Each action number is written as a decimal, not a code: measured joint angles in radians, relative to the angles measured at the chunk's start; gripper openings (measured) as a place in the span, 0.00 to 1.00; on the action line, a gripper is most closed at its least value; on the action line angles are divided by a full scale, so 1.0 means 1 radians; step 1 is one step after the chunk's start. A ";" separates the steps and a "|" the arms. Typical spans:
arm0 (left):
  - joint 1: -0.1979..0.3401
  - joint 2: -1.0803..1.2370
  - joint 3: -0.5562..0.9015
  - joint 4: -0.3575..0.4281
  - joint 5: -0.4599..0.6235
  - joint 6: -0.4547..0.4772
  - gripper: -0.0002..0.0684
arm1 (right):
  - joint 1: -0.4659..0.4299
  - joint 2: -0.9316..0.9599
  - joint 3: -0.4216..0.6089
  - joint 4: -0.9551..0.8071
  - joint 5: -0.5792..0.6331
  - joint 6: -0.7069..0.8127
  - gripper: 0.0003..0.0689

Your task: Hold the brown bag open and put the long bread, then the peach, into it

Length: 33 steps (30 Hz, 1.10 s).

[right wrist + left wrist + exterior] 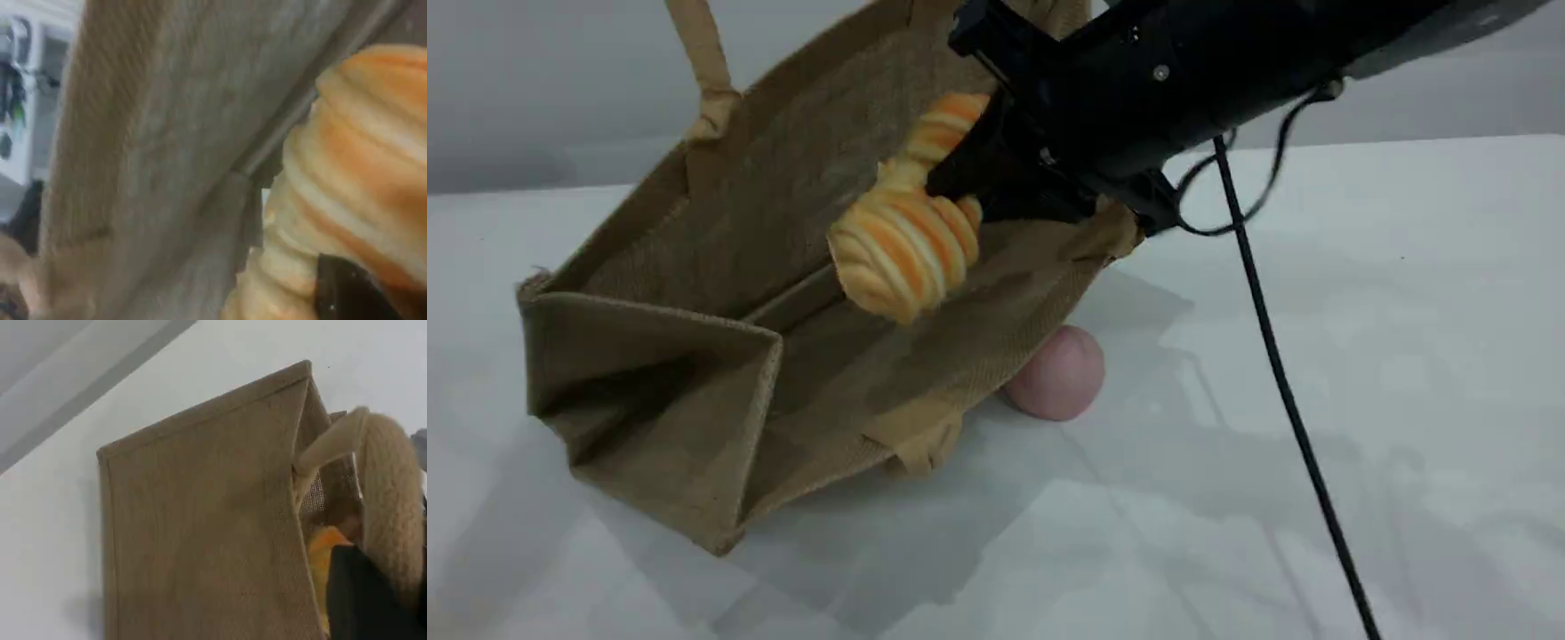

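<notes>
Two grips matter here. Our left gripper [365, 605] is closed tight on one beige handle [704, 80] of the brown bag [685, 409]. The bag sits tipped on the left half of the tabletop [1405, 373], mouth gaping and near wall sagging low. Our right gripper [965, 191] is clamped narrowly around the long bread [903, 244], which hangs in that mouth. The peach [1060, 373] rests near the tabletop's middle, just beside the bag's near wall. We judge the release risky: dropped here, the loaf may strike the sagging rim and tumble out. Our right arm also crowds the rim's right corner. A snag there could drag the bag, tug the handle loose, or send the peach rolling toward the near edge.
</notes>
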 joint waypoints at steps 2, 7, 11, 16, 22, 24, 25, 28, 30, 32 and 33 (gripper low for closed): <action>0.000 0.000 0.000 0.000 0.000 0.000 0.13 | 0.000 0.013 -0.022 0.021 0.001 -0.033 0.18; 0.000 0.000 0.000 0.000 0.000 0.000 0.13 | 0.004 0.060 -0.086 0.019 0.006 -0.040 0.34; 0.000 0.000 0.000 0.000 0.000 0.000 0.13 | 0.011 0.079 -0.129 0.017 0.020 -0.040 0.59; 0.000 0.000 0.000 0.000 0.001 0.000 0.13 | 0.008 0.079 -0.169 0.018 0.063 -0.031 0.84; 0.001 0.000 0.000 0.005 0.000 -0.003 0.13 | -0.028 0.061 -0.203 -0.029 0.157 -0.030 0.83; 0.001 0.000 0.000 0.005 0.001 -0.004 0.13 | -0.054 0.046 -0.203 -0.066 0.203 -0.028 0.81; 0.001 0.000 0.000 0.005 0.000 -0.004 0.13 | -0.071 0.037 -0.203 -0.086 0.225 -0.021 0.81; 0.001 0.000 0.000 0.007 0.000 -0.004 0.13 | -0.128 0.005 -0.203 -0.172 0.282 0.021 0.80; 0.001 0.000 0.000 0.007 0.000 -0.004 0.13 | -0.166 -0.019 -0.203 -0.237 0.310 0.046 0.80; 0.001 0.000 0.000 0.007 0.000 -0.004 0.13 | -0.210 -0.047 -0.203 -0.310 0.321 0.068 0.80; 0.002 0.000 0.000 0.007 0.000 -0.004 0.13 | -0.232 -0.058 -0.203 -0.339 0.325 0.081 0.80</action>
